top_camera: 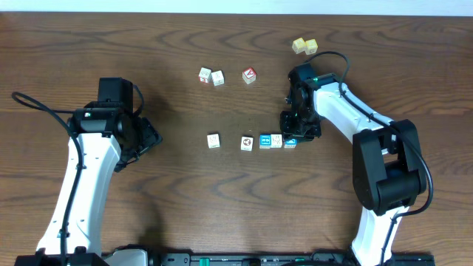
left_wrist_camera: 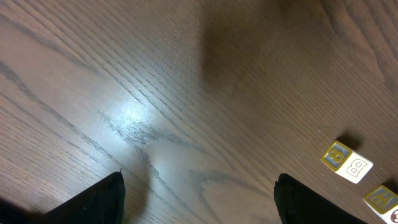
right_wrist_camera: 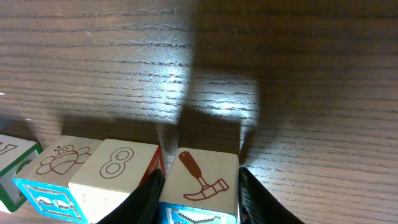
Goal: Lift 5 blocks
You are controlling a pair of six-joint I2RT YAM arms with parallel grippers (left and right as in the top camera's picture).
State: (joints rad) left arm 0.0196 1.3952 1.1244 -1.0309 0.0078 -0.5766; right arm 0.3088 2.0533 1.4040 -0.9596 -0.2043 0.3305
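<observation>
Five picture blocks lie in a row mid-table: one cream block [top_camera: 213,140], a second [top_camera: 246,143], a blue-faced one [top_camera: 264,140], one marked 8 [top_camera: 276,140] and the end block [top_camera: 290,142]. My right gripper [top_camera: 291,133] stands over that end block. In the right wrist view the gripper [right_wrist_camera: 200,198] is part open around this hammer block [right_wrist_camera: 204,174], a finger at each side. It is level with the 8 block [right_wrist_camera: 115,163] and the bug block [right_wrist_camera: 59,160] beside it. My left gripper [top_camera: 148,137] is far to the left, open [left_wrist_camera: 199,202] over bare wood.
At the back lie two cream cubes [top_camera: 205,74] [top_camera: 218,77], a red-faced cube [top_camera: 250,75] and a pair of yellow cubes [top_camera: 304,46]. The left wrist view catches two lettered cubes [left_wrist_camera: 346,162] [left_wrist_camera: 380,198] at its right edge.
</observation>
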